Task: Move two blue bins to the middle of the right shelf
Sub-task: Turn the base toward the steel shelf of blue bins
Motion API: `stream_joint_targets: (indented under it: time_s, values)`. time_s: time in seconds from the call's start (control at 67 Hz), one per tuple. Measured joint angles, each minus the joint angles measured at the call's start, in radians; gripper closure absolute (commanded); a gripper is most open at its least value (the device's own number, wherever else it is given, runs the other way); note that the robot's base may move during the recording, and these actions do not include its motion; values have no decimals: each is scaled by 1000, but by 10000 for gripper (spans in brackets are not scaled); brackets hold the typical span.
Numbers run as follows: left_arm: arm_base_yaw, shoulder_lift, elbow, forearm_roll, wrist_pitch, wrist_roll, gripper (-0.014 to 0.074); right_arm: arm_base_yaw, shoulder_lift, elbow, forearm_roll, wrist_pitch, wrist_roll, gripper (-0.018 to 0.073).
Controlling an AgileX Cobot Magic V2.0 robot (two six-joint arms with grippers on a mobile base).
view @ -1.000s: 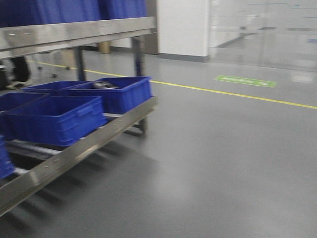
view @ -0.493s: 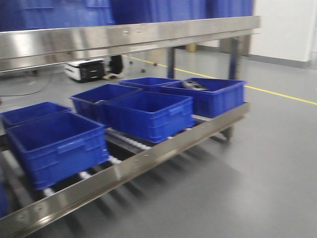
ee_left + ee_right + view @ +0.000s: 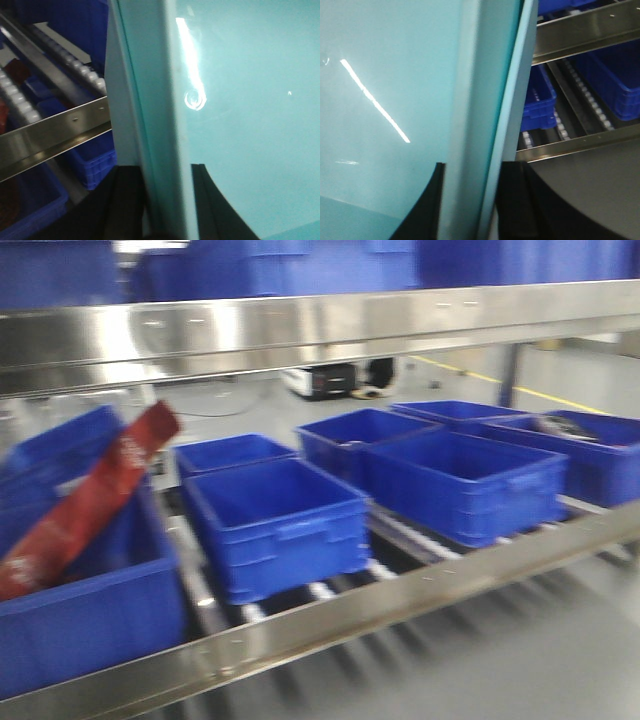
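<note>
Teal panel edge (image 3: 165,100) between parted fingers of left pincer (image 3: 162,167) and right pincer (image 3: 476,164); grip unclear

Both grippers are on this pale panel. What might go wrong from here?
The teal panel fills part of both wrist views, hiding what lies beyond the left gripper and right gripper; it may strike the shelf rail. The blurred front view makes aligning with the blue bins uncertain. The red package pokes above its bin and may snag.
</note>
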Motion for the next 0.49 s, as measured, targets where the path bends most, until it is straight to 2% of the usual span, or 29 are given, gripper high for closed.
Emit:
stream_joint_targets:
  time_s: [0.493]
  values:
    - [0,0,0,0,0,0,707,0,0,0,0,0,0,711]
